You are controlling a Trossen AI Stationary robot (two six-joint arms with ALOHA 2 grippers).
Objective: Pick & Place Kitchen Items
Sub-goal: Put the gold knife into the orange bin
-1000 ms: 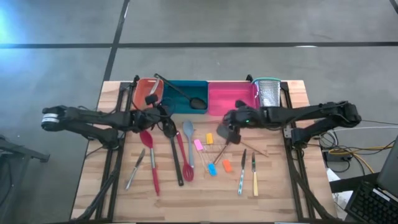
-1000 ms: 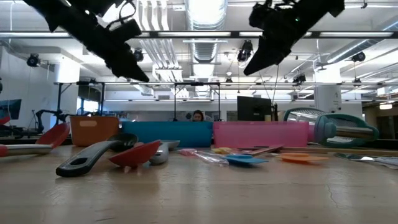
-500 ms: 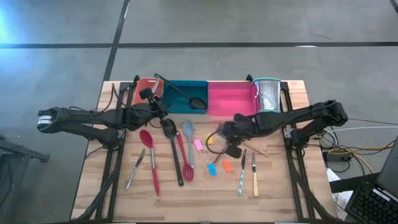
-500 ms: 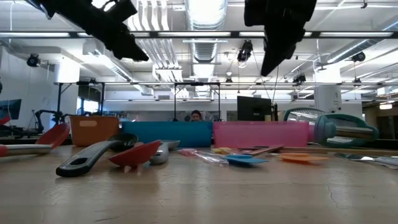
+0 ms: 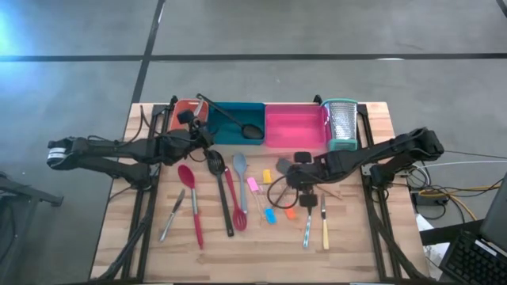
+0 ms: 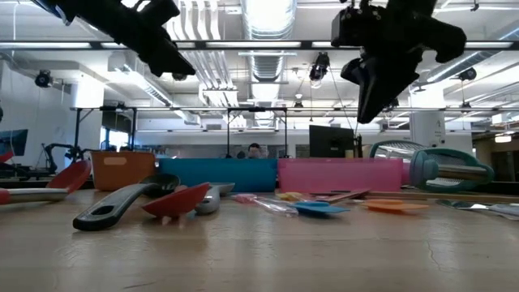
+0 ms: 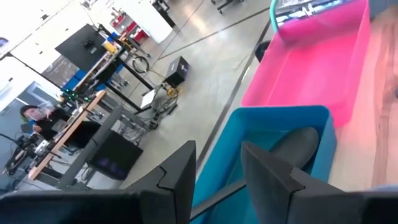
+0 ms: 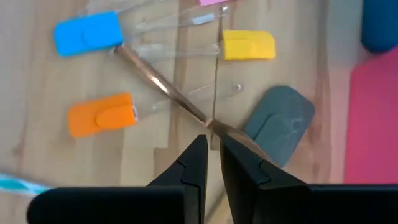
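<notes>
Slim utensils lie flat on the wooden table: a red spoon (image 5: 190, 202), a black slotted turner (image 5: 222, 194), a grey spoon (image 5: 241, 184), two knives (image 5: 309, 223), and small blue (image 8: 87, 34), yellow (image 8: 249, 45) and orange (image 8: 102, 115) tools. A black ladle (image 5: 230, 119) lies in the teal tray (image 5: 238, 111). My right gripper (image 8: 212, 152) is shut and empty, above a copper-handled grey spatula (image 8: 280, 124). My left gripper (image 7: 217, 168) is open and empty, raised by the teal tray's near left corner (image 5: 202, 138).
An orange tray (image 5: 184, 111), the teal tray and a pink tray (image 5: 295, 127) stand in a row along the far edge. A metal box grater (image 5: 342, 120) stands at their right end. The near strip of the table (image 5: 253, 253) is bare wood.
My right gripper has gone toward the table's near and right edges, turned about and come a little lower over the grey spatula. My left gripper has risen and edged toward the far edge.
</notes>
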